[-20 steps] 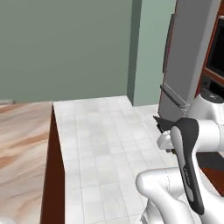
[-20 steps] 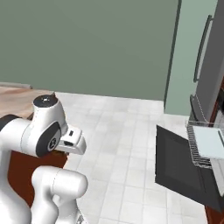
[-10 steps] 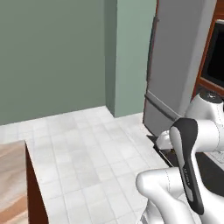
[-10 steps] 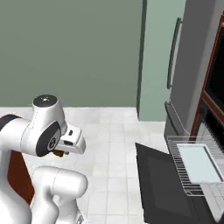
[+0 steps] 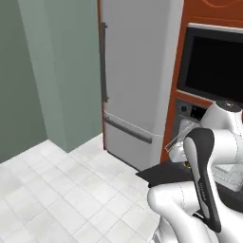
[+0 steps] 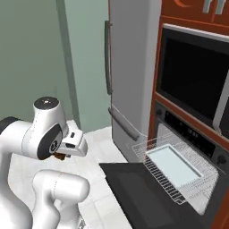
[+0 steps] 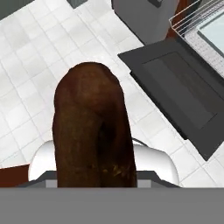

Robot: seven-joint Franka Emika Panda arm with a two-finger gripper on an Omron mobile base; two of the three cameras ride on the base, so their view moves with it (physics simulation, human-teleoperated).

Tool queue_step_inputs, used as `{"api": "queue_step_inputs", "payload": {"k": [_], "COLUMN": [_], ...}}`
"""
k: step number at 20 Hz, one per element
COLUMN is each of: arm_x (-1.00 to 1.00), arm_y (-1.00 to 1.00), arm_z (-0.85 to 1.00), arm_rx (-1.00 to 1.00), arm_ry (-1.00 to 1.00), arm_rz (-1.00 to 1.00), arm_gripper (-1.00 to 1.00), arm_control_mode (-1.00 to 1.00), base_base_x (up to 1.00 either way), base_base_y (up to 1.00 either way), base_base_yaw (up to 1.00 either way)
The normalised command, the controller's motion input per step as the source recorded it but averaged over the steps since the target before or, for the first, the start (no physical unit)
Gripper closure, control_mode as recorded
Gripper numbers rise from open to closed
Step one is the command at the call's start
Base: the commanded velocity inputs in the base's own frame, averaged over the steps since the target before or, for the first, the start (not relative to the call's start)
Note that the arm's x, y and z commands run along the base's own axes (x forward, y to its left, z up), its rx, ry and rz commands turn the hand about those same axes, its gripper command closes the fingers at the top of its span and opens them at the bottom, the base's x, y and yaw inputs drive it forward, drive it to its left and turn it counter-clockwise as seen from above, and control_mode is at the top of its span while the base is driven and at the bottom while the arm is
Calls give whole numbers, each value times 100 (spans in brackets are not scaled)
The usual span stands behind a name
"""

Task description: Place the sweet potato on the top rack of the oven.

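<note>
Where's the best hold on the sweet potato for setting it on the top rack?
Grip across the narrow waist of the sweet potato, with the jaws on its two long sides. It is oblong, so the short axis fits between them. The hand view suggests it is already held roughly this way. The top rack stands pulled out, open from above.

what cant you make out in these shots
- End effector fingertips: the sweet potato covers them in the hand view; in the right base view the white hand hides most of the grip.
- Top rack: in the left base view the arm blocks most of it, and in the hand view an edge cuts it off.
- Oven control markings: too small to read.
- Oven interior: hidden behind the pulled-out rack.
</note>
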Motion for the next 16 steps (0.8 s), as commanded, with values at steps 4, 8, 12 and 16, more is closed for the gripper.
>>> {"api": "queue_step_inputs", "payload": {"k": [4,8,12,16], "arm_x": [0,0,0,0], "arm_y": [0,0,0,0], "arm_z": [0,0,0,0], "arm_rx": [0,0,0,0], "arm_ry": [0,0,0,0], "arm_rz": [0,0,0,0], "arm_gripper": [100,100,100,100], "arm_control_mode": [100,100,100,100], "base_base_x": [74,36,27,16], "base_base_y": [60,70,54,52], "base_base_yaw": [-72,-67,-75,-77]}}
